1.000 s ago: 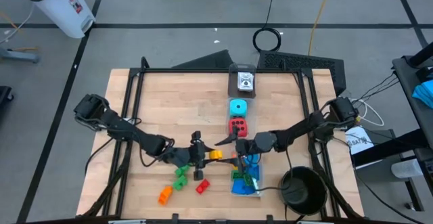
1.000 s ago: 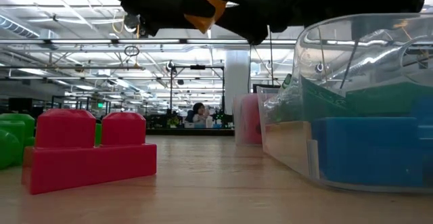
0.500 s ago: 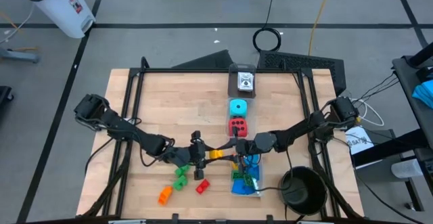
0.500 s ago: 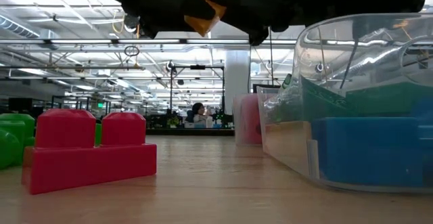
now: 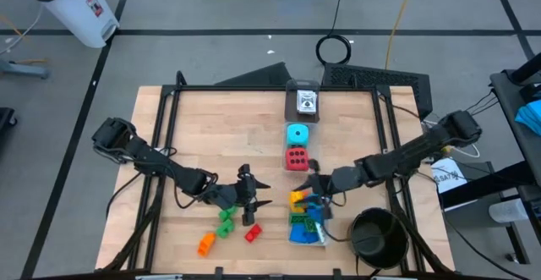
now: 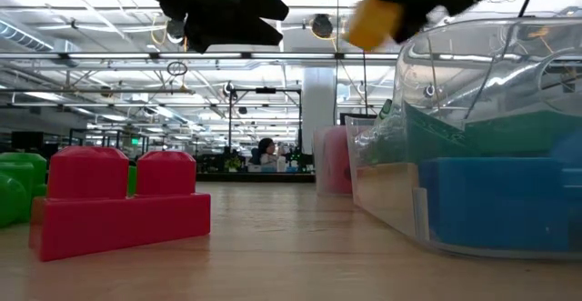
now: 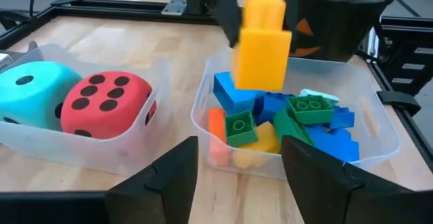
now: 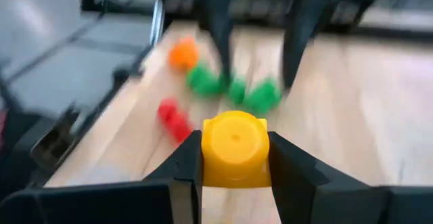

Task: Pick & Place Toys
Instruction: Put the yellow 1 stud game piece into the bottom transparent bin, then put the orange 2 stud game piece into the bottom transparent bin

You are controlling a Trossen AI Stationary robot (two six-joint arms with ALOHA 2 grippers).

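Since a second earlier the yellow brick (image 5: 297,198) had passed from the left gripper (image 5: 254,197) to the right gripper (image 5: 309,197), which had carried it rightward over the clear box of bricks (image 5: 317,237). The right arm's base end had also swung out toward the table's right edge. The right gripper's jaws were closed on the yellow brick, squeezing it from both sides, as the right wrist view showed (image 8: 234,149). The left gripper hung above the table just left of that box, its jaws parted and holding nothing.

Bare wooden table (image 5: 220,128) lay open across the far left half. Near the front edge, left of the box, a red brick (image 5: 253,233), green bricks (image 5: 225,222) and an orange brick (image 5: 205,244) lay loose, close under the left gripper. A black round bowl (image 5: 374,236) sat at the near right corner, just beside the box.

The box of bricks held blue, green and orange pieces heaped together, seen plainly in the left wrist view (image 7: 291,119). A second clear box (image 7: 81,149) just beyond it, farther from the front edge, held a red die (image 5: 296,157) and a cyan die (image 5: 297,134) side by side. Farther still, a third clear box (image 5: 303,85) held a white picture card (image 5: 306,102).
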